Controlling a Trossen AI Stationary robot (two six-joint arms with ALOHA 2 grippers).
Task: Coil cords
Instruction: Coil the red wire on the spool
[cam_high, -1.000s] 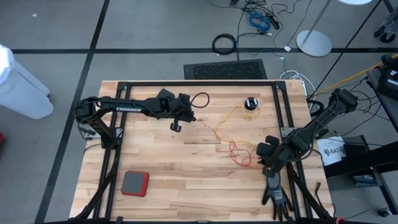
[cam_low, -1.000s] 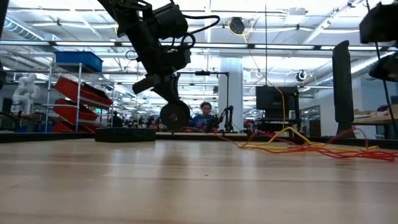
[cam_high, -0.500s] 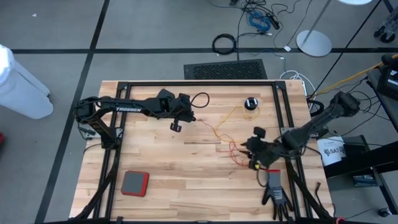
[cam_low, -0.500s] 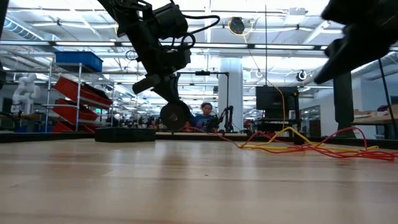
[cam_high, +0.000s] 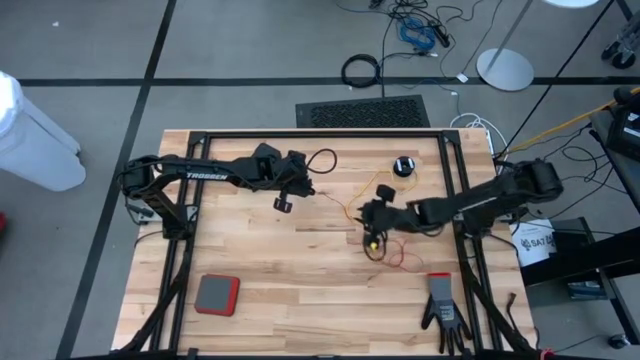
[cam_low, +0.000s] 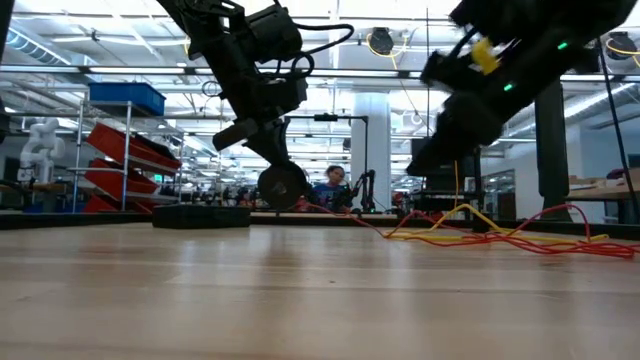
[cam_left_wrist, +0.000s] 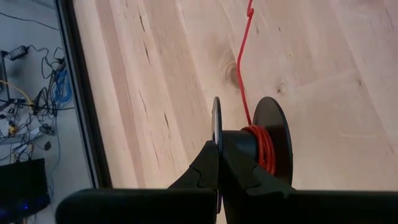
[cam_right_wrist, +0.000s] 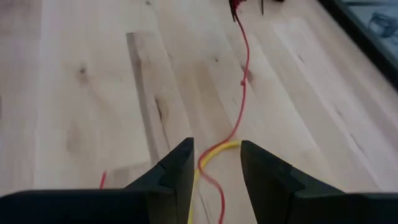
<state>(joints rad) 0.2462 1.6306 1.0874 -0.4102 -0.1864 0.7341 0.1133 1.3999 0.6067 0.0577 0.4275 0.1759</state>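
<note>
My left gripper (cam_high: 285, 200) is shut on a small black reel (cam_left_wrist: 273, 134) with reddish-orange cord wound on its hub. That cord (cam_high: 325, 199) runs off the reel toward the table's right, down to loose loops (cam_high: 395, 255) on the wood. The yellow cord (cam_high: 366, 184) lies on the table and leads to a second black reel (cam_high: 404, 166) with a pale centre, near the far edge. My right gripper (cam_right_wrist: 214, 158) hovers open over the middle of the table, where both cords cross. The yellow cord (cam_right_wrist: 214, 152) and the red cord (cam_right_wrist: 244, 74) lie on the table below its fingers. My left gripper pinches one thin side disc of the reel (cam_left_wrist: 216, 127) between its two fingers, at the disc's rim. The fingers slant down from the table's left. The reel hangs at the fingertips with its axle level, and the red cord trails off it.
A red-and-grey pad (cam_high: 216, 294) lies near the front left. A black glove (cam_high: 442, 312) lies at the front right. Black frame rails (cam_high: 300, 136) run along the table's edges. Bare wood lies between the two arms.
My right gripper has swung from the table's front right toward the middle and the far side, staying at the same height. It has turned its fingers toward the left arm and now stands over the crossing cords. The left gripper and its reel have kept still.
</note>
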